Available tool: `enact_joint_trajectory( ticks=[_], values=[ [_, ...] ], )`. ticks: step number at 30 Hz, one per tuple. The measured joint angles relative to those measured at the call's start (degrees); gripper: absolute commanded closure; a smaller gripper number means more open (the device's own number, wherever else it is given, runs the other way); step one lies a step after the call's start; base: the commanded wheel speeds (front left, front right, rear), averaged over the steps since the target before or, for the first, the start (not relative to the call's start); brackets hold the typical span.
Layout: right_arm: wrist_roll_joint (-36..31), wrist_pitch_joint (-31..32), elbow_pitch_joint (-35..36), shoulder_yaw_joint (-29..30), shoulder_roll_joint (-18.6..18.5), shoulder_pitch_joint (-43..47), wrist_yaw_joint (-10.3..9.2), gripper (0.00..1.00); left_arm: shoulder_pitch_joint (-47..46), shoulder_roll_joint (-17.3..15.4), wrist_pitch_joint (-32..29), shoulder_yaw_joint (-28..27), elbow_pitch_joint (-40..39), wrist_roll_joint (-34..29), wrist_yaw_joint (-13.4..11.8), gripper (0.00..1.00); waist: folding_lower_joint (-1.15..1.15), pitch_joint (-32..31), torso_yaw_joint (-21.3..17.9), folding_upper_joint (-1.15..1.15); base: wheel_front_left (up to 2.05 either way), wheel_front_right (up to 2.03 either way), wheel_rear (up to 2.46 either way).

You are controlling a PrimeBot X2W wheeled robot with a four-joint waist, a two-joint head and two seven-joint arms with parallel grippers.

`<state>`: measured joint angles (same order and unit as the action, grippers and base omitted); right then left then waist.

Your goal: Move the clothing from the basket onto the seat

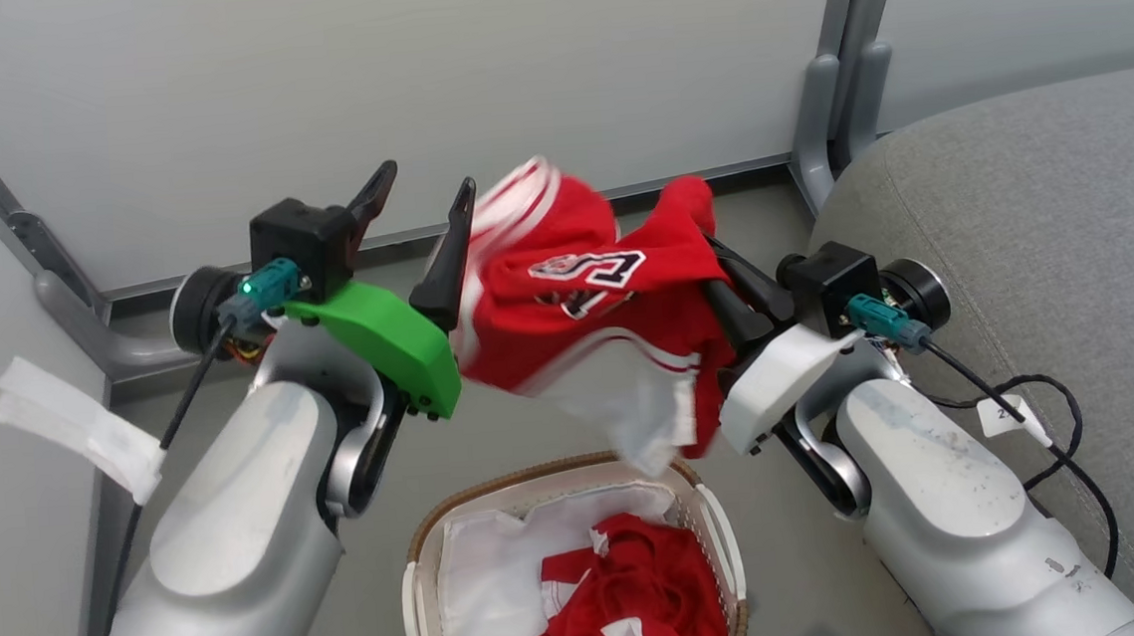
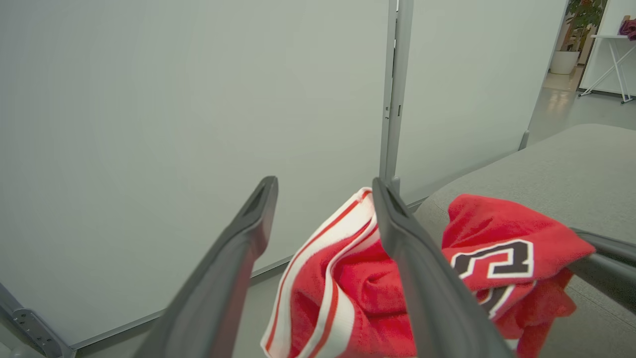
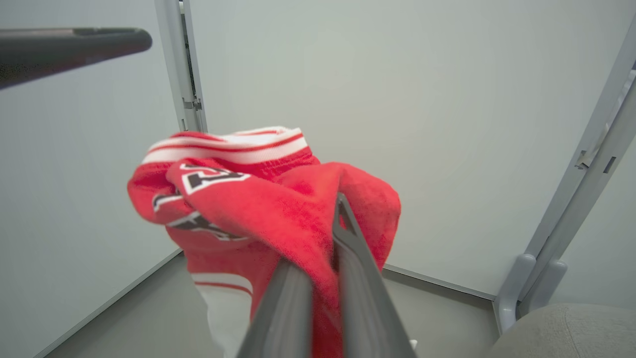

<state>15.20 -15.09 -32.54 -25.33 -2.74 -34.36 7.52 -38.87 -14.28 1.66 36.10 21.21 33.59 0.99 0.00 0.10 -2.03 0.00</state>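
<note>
A red jersey (image 1: 576, 297) with white stripe trim and dark lettering hangs in the air above the basket (image 1: 499, 487). My right gripper (image 1: 721, 272) is shut on the jersey's right side, and cloth covers its fingertips. In the right wrist view the jersey (image 3: 258, 209) bunches over my right gripper (image 3: 332, 223). My left gripper (image 1: 426, 180) stands open at the jersey's left, its inner finger against the striped edge. The left wrist view shows the left gripper (image 2: 324, 184) holding nothing, with the jersey (image 2: 362, 288) past its right finger. A second red garment (image 1: 636, 592) lies in the basket. The grey seat (image 1: 1047, 195) is to the right.
Pale partition walls with grey posts (image 1: 824, 71) stand close behind and to the left. A white liner sheet (image 1: 485, 573) lies in the basket. A black cable (image 1: 1053, 424) runs over the seat's near edge. White tape (image 1: 75, 422) sticks out from my left arm's cable.
</note>
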Motion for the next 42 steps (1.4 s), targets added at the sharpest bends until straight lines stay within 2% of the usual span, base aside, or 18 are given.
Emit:
enact_joint_trajectory(
  ticks=[5,15,27,42],
  values=[
    [-2.25,0.0,0.47,4.35,-0.03,0.43,0.0,1.0,4.14,0.18,4.43,1.36,2.12,-0.27,0.9,0.0,0.0,0.33,-1.26,0.0,0.0,0.0,0.0],
    [-9.27,0.0,1.74,14.11,-0.04,1.99,0.0,1.0,10.05,3.63,10.04,5.22,3.64,-0.92,2.13,0.0,0.0,2.18,-3.83,0.0,0.0,0.0,0.0],
    [-13.58,0.01,9.06,21.27,-0.02,7.37,0.0,1.0,11.33,8.01,11.89,9.36,3.92,-2.01,3.12,0.0,0.0,4.38,-9.32,0.0,0.0,0.0,0.0],
    [-15.64,0.01,18.09,28.22,-0.07,14.61,0.0,1.0,11.16,9.25,12.36,13.0,4.04,-3.49,3.8,0.0,0.0,7.21,-17.85,0.0,0.0,0.0,0.0]
  ],
)
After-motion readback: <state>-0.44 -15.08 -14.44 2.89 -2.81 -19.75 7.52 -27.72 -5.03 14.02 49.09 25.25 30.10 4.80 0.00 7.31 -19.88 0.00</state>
